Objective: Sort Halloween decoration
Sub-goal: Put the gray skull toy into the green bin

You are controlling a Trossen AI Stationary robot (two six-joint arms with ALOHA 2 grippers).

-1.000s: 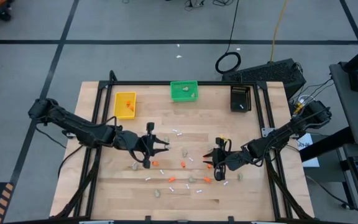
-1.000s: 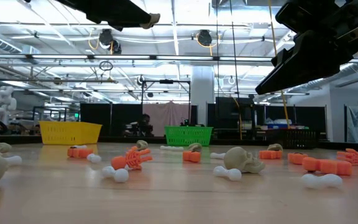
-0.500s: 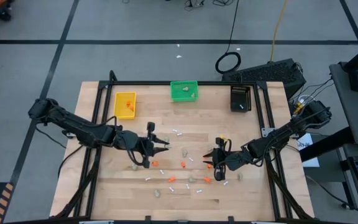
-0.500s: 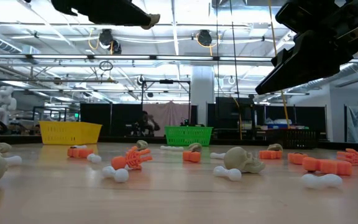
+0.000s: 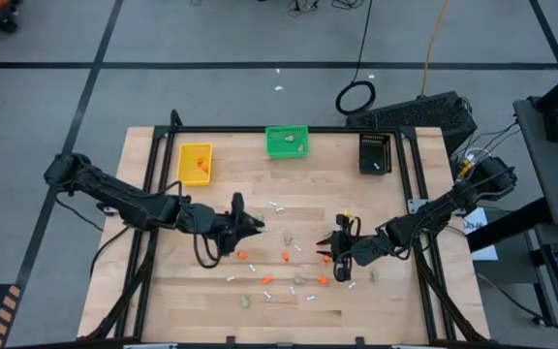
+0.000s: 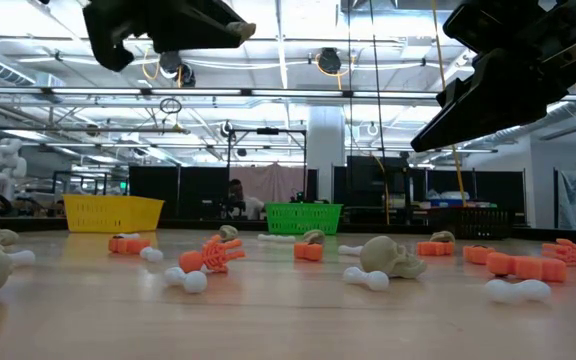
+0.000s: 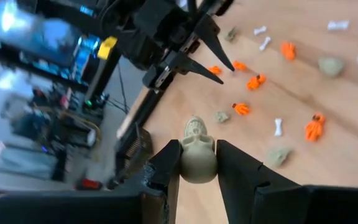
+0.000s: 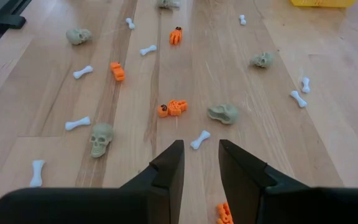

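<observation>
The Halloween decoration lies scattered over the wooden table (image 5: 163,291): orange bits (image 8: 173,107), beige skulls (image 8: 101,138) and small white bones (image 8: 199,139). My left gripper (image 5: 252,225) hovers over the table's left middle, shut on one beige skull (image 7: 197,158). My right gripper (image 5: 325,249) hangs over the right middle, pointing slantwise down at the pieces. Its fingers (image 8: 201,146) stand open with nothing between them. In the low view both arms show only at the top, the left gripper (image 6: 230,28) above the pieces. My left gripper pinches the skull by the two sides of its rounded cranium (image 7: 187,167) between its two fingers, near their free ends. The fingers reach in from the table's left, slanting slightly down. The skull is lifted clear of the table, its jaw end (image 7: 195,126) pointing away from the gripper.
Three small bins stand along the far edge: yellow (image 5: 196,163), green (image 5: 287,142) and black (image 5: 375,153). Loose pieces cover the table's middle and near half between the two grippers. Black frame rails (image 5: 151,165) run along the table's sides.
My left gripper has rolled about its own pointing line while staying in place, still shut on the skull. In the high view its two fingers, seen spread side by side before, now show as one narrow shape. The right arm has kept still.
</observation>
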